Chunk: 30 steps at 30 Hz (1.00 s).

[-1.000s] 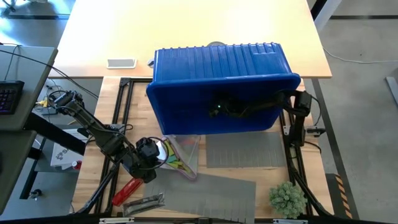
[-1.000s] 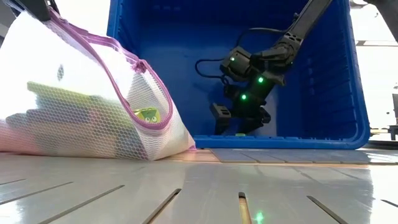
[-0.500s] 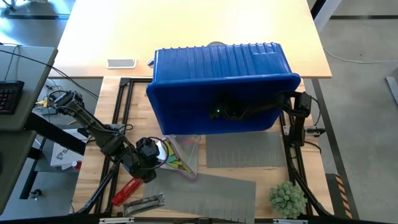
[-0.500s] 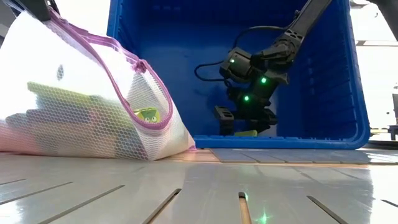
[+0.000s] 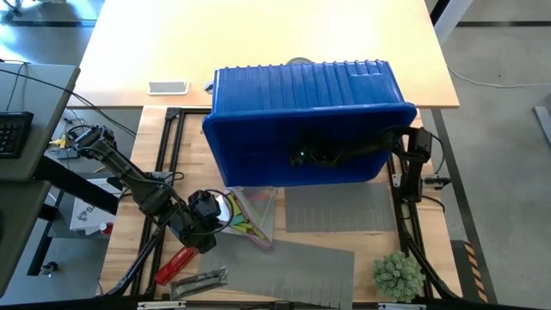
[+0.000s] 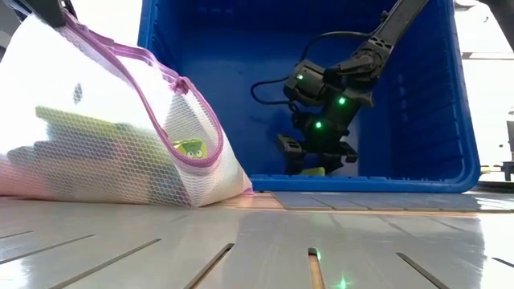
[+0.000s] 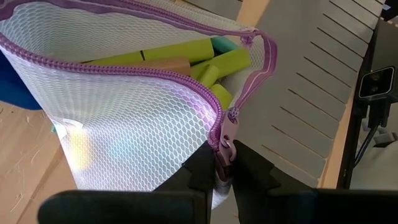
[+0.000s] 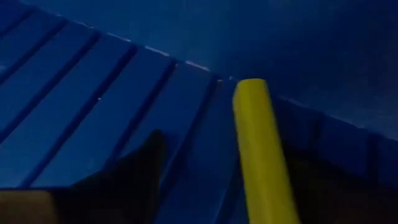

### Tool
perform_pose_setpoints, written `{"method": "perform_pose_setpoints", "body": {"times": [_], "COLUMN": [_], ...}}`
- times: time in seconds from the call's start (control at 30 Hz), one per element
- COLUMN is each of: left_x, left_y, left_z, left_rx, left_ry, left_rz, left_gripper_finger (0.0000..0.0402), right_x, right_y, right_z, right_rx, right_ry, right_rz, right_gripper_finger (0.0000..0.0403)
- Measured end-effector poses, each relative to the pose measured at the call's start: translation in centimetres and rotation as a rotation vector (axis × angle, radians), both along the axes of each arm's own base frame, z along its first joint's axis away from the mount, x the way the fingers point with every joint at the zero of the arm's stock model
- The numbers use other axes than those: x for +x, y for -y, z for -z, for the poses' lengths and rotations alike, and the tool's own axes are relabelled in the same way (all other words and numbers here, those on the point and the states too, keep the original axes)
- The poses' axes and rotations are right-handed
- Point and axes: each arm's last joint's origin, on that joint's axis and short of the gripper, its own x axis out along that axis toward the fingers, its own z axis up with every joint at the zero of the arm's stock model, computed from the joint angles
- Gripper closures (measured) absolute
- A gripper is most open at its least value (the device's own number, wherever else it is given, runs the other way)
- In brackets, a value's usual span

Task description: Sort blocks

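Observation:
A white mesh bag [image 6: 104, 136] with a purple zipper edge lies on its underside at the near left. It holds lime, tan and teal blocks [image 7: 186, 59]. My left gripper [image 5: 215, 217] is shut on the bag's edge and keeps its mouth raised. A blue bin [image 5: 301, 116] lies on its side, open toward the near edge. Inside it, one lime block [image 8: 261, 155] lies on the bin's lower wall. My right gripper [image 6: 317, 163] is closing low over that block, one finger on either side; I cannot tell whether they touch it. My left gripper pinches the bag's purple zipper edge [image 7: 224, 148] between its two fingers, at the mouth's rim. The fingers slant down from the table's left side. The held edge is raised while the bag's filled body rests on the table.
A red tool [image 5: 176, 263] and a silvery packet [image 5: 200, 280] lie near the front left. Grey mats [image 5: 336, 207] cover the near middle. A green tuft [image 5: 398, 274] sits at the near right. The bin's walls close in around my right arm.
My right gripper has rolled a little at the wrist and settled slightly lower over the lime block inside the bin, and has begun to close. The bag and my left gripper have kept still.

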Motion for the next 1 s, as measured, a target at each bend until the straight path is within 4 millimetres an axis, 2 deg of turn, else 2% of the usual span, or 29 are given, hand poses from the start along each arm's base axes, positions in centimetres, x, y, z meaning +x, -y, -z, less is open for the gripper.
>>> {"method": "perform_pose_setpoints", "body": {"times": [0.23,0.43,0.53,0.63,0.73,0.83,0.9,1.0], "left_x": [0.0,0.0,0.0,0.0,0.0,0.0,0.0,0.0], "left_y": [0.0,0.0,0.0,0.0,0.0,0.0,0.0,0.0], "left_z": [0.0,0.0,0.0,0.0,0.0,0.0,0.0,0.0], "left_rx": [0.000,0.000,0.000,0.000,0.000,0.000,0.000,0.000], "left_ry": [0.000,0.000,0.000,0.000,0.000,0.000,0.000,0.000], "left_rz": [0.000,0.000,0.000,0.000,0.000,0.000,0.000,0.000], "left_gripper_finger": [0.0378,0.0378,0.0378,0.0378,0.0378,0.0378,0.0378,0.0378], "right_x": [0.0,0.5,1.3,2.5,3.8,5.1,5.8,6.4], "right_y": [0.0,-0.6,-1.3,-2.6,-4.6,-7.5,-9.9,-14.7], "right_z": [0.0,-0.3,-1.4,-3.4,-5.7,-8.0,-9.2,-10.8], "right_rx": [0.000,-0.030,-0.047,-0.091,-0.140,-0.166,-0.171,-0.176], "right_ry": [-0.006,-0.002,0.004,0.043,0.093,0.157,0.209,0.306], "right_rz": [-0.019,-0.092,-0.165,-0.240,-0.332,-0.427,-0.489,-0.604], "right_gripper_finger": [0.0233,0.0296,0.0325,0.0356,0.0366,0.0366,0.0366,0.0366]}}
